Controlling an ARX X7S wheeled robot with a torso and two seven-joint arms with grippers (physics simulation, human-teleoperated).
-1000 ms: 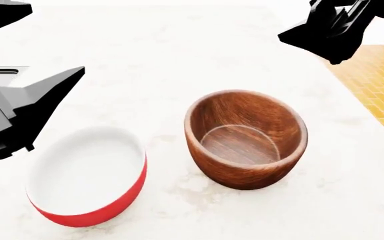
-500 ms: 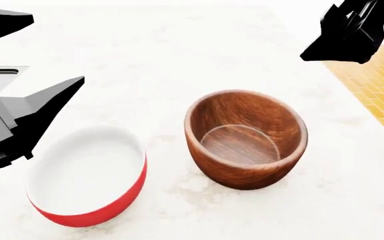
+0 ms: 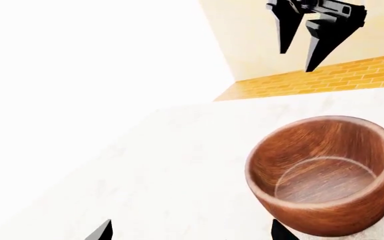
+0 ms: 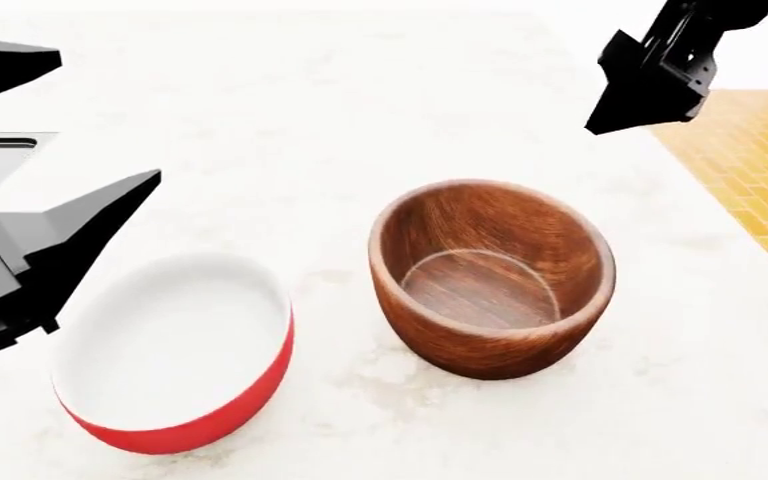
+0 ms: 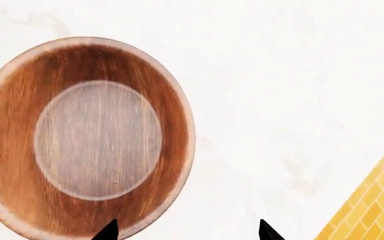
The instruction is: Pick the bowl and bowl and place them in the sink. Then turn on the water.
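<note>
Two bowls stand on the white marble counter [image 4: 357, 120]. The red bowl [image 4: 177, 360], white inside, is at the front left. The wooden bowl [image 4: 491, 275] sits to its right, and shows too in the left wrist view [image 3: 325, 175] and the right wrist view [image 5: 85, 135]. My left gripper [image 4: 107, 112] hovers open above and left of the red bowl, holding nothing [image 3: 192, 235]. My right gripper [image 4: 624, 110] hangs open and empty above the counter behind the wooden bowl; its fingertips are clear of that bowl's rim [image 5: 187, 232]. A corner of the sink's metal rim [image 4: 4, 141] shows at the far left; the tap is out of view.
The counter ends at the right, where an orange brick floor [image 4: 758, 170] lies below its edge. That floor also shows in the wrist views [image 3: 325, 80] [image 5: 372, 210]. The right gripper [image 3: 297, 57] hangs high above the wooden bowl in the left wrist view.
The right gripper swung right, then back left, and now points more steeply down. The left gripper slipped slightly down and left. Neither bowl has moved.
</note>
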